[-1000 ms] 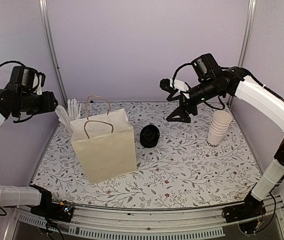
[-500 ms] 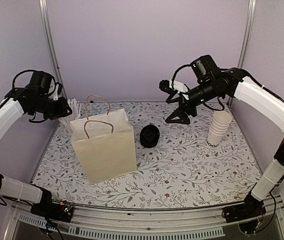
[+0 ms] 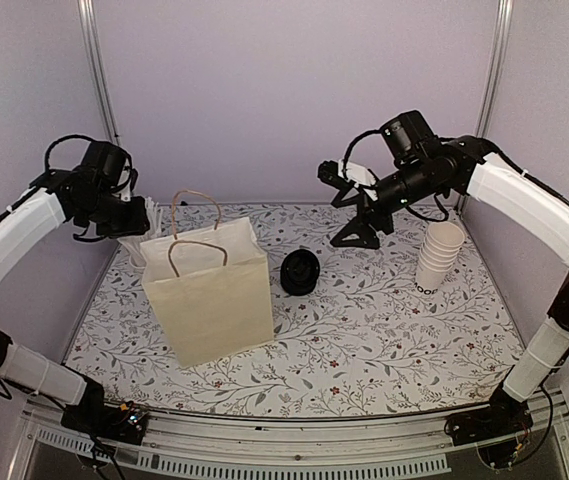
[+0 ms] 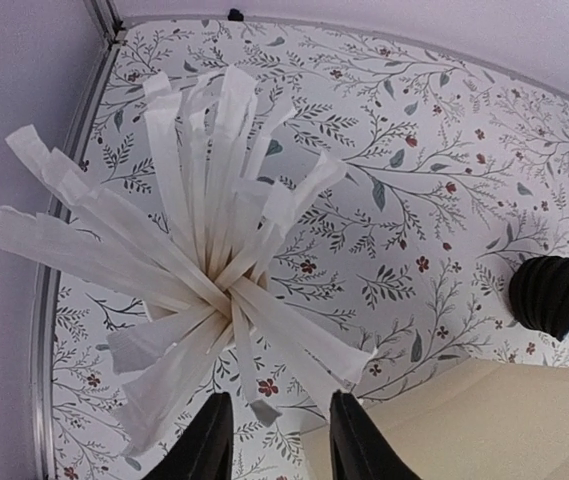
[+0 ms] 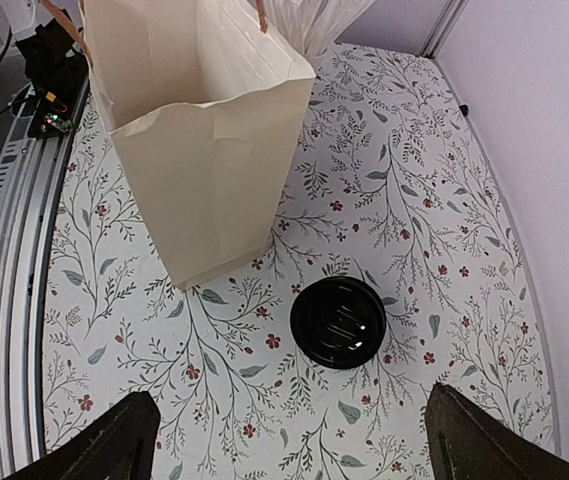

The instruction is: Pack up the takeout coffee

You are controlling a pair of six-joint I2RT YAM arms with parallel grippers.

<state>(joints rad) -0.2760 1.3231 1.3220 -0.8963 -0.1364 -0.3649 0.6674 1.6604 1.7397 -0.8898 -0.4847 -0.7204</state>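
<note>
Now holds R gripper (image 5: 289, 445) wide open near black lids, open table (image 3: 364, 340) betw. bag (image 5: 204, 130) and cup stack (image 3: 439, 255); L gripper (image 4: 279, 445) part-open, empty, over edge-side stir sticks (image 4: 204, 230).

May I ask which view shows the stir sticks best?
The left wrist view: the stir sticks fill it, fanned out, seen from above. The top external view shows them small, partly hidden by the left gripper and the bag. The right wrist view catches only a few at its top edge, behind the bag.
</note>
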